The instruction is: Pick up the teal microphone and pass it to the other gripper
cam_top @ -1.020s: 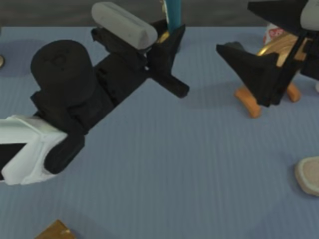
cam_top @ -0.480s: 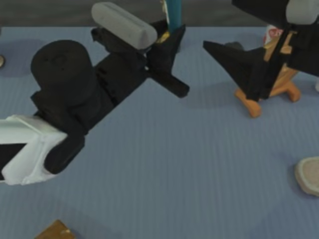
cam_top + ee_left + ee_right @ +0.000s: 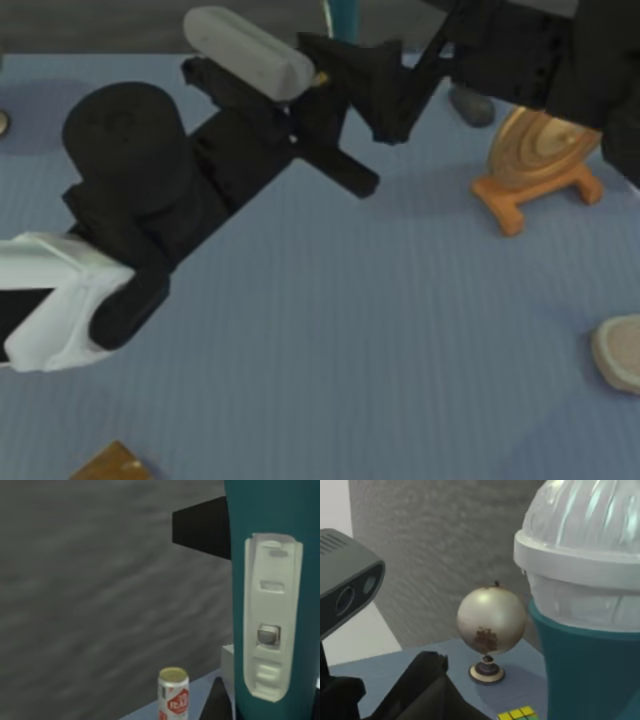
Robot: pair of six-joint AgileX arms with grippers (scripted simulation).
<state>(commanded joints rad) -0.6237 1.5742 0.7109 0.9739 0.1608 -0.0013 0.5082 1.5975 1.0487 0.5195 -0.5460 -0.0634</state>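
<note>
The teal microphone (image 3: 341,18) stood upright at the far edge of the table (image 3: 350,340), only a short stretch of its handle showing from above. The left gripper (image 3: 335,95) sat right at its base and clasped it; the left wrist view filled with the teal handle and its white switch patch (image 3: 270,620). The right gripper (image 3: 375,90) reached in from the right side, its dark fingers (image 3: 345,60) spread apart and lying just beside the microphone, close against the left gripper. Whether they touched the handle, I could not tell. From the right wrist, the whitish head (image 3: 585,545) loomed very near. A wooden disc on an orange stand (image 3: 535,160) stood to the right, and a red-and-white can (image 3: 173,694) showed past the handle.
</note>
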